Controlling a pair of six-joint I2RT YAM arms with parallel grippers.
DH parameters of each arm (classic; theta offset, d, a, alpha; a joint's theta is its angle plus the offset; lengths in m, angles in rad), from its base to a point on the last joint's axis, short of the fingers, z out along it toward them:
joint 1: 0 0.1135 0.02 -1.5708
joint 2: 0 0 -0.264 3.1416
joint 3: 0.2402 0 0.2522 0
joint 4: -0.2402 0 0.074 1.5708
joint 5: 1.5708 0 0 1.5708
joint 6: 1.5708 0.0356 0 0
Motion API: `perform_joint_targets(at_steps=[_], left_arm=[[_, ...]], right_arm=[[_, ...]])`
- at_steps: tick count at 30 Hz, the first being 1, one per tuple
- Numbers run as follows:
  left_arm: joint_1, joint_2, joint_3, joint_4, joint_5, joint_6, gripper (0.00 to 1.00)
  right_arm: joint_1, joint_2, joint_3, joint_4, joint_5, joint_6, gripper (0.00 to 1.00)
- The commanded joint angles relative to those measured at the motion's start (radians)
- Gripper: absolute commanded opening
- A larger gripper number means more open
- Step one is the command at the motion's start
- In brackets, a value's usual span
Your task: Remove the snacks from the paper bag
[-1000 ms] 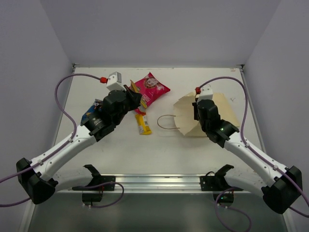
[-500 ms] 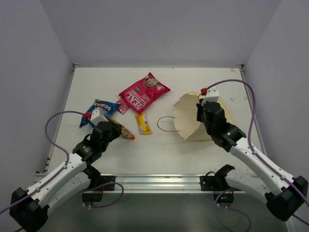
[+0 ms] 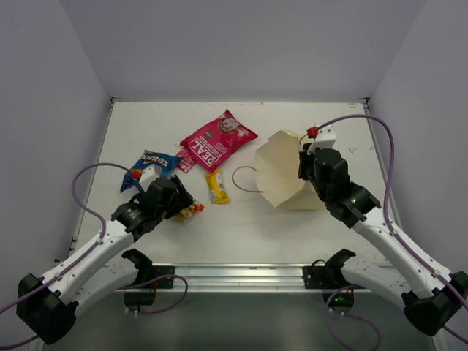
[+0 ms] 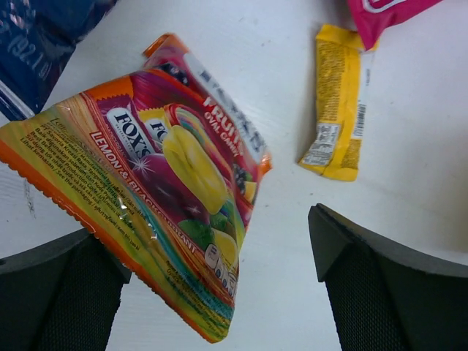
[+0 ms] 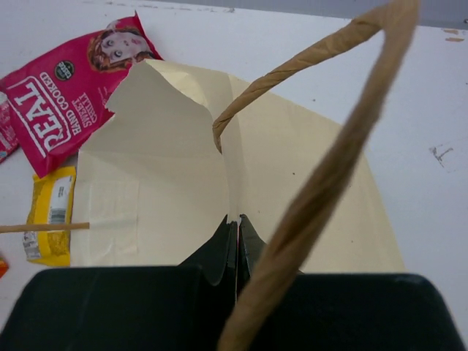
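My left gripper (image 3: 181, 205) (image 4: 219, 285) stands open low over the table. The multicoloured Fox's candy bag (image 3: 191, 210) (image 4: 168, 183) lies between its fingers, against the left one. My right gripper (image 3: 303, 172) (image 5: 238, 228) is shut on a wall edge of the tan paper bag (image 3: 279, 172) (image 5: 161, 183), which is tipped with its mouth to the left. One cord handle (image 5: 329, 161) hangs across the right wrist view. Out on the table lie the magenta pouch (image 3: 218, 139), blue Doritos bag (image 3: 151, 165), yellow bar (image 3: 216, 186) (image 4: 338, 110) and a small pink packet (image 3: 183, 162).
The bag's other handle (image 3: 245, 179) sticks out in the air toward the yellow bar. White walls close in the table at the back and both sides. A metal rail (image 3: 234, 274) with the arm bases runs along the near edge.
My left arm drew back from the magenta pouch toward the near left with the Fox's bag, then opened over it. The right gripper tipped the paper bag further left.
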Motion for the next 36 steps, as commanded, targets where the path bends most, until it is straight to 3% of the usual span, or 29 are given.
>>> perform_joint_targets(at_steps=[1, 9, 16, 25, 35, 36], left_arm=[[0.007, 0.012, 0.154, -0.128, -0.029, 0.095, 1.0], [0.007, 0.09, 0.264, -0.28, -0.021, 0.261, 1.0], [0.007, 0.101, 0.265, -0.206, 0.122, 0.282, 1.0], [0.007, 0.082, 0.563, -0.466, -0.039, 0.41, 1.0], [0.007, 0.013, 0.679, -0.418, -0.172, 0.439, 1.0], [0.007, -0.006, 0.687, -0.4, -0.186, 0.444, 1.0]], right_arm=[[-0.004, 0.0, 0.102, 0.008, -0.037, 0.013, 0.0], [-0.07, 0.087, 0.246, -0.035, -0.102, 0.048, 0.0], [-0.125, 0.11, 0.291, -0.034, -0.14, 0.054, 0.0], [-0.286, 0.105, 0.297, -0.035, -0.283, 0.116, 0.0], [-0.465, 0.193, 0.34, -0.023, -0.457, 0.174, 0.0], [-0.488, 0.204, 0.328, -0.012, -0.538, 0.2, 0.0]])
